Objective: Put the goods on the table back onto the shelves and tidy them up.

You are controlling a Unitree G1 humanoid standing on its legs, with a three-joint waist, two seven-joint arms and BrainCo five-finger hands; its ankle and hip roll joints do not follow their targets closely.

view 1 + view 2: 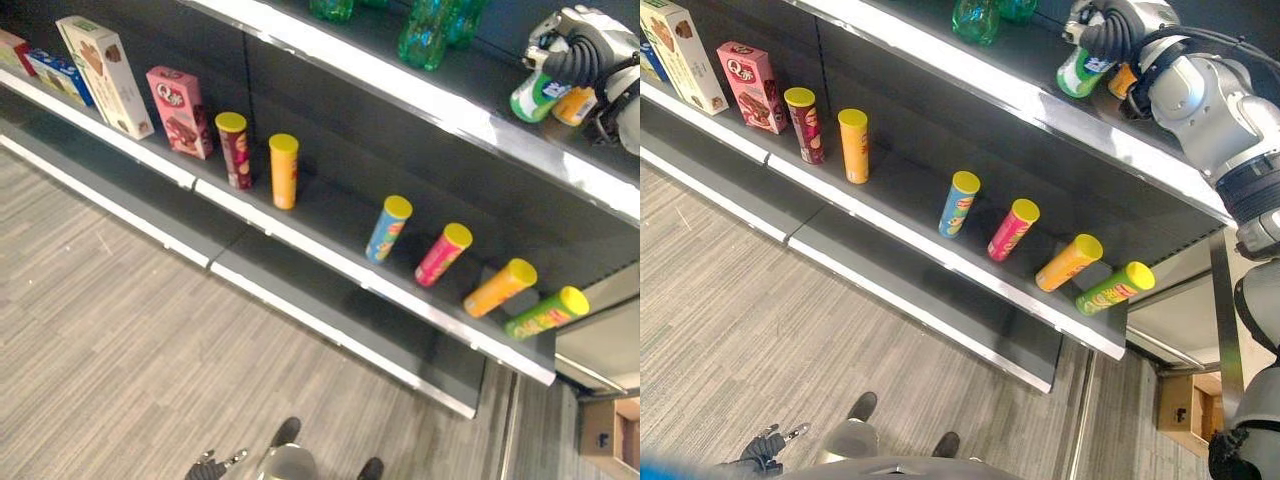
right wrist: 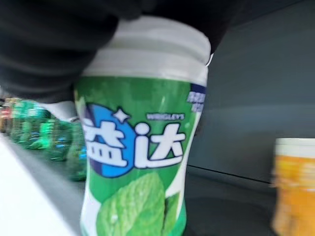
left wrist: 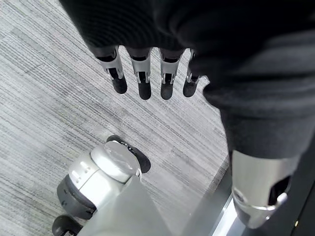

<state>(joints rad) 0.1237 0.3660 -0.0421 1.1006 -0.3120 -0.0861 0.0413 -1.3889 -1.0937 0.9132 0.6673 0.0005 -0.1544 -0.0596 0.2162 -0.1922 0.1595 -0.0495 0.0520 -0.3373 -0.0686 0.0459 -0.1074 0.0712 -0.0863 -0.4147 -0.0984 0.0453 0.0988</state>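
Right hand clamps green bottle on upper shelf.

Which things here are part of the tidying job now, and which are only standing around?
Job in hand:
- green bottle, held by the right hand over the upper shelf
- orange bottle beside it

Standing around:
- chip cans on the middle shelf
- snack boxes
- green drink bottles
- left hand, idle

The green tub looks like glossy plastic with a white plastic lid, and the green bottles are shiny see-through plastic. Shelves are matt dark metal with a bright polished front edge. Floor is matt, streaky grey, and the boxes look like smooth printed cardboard.
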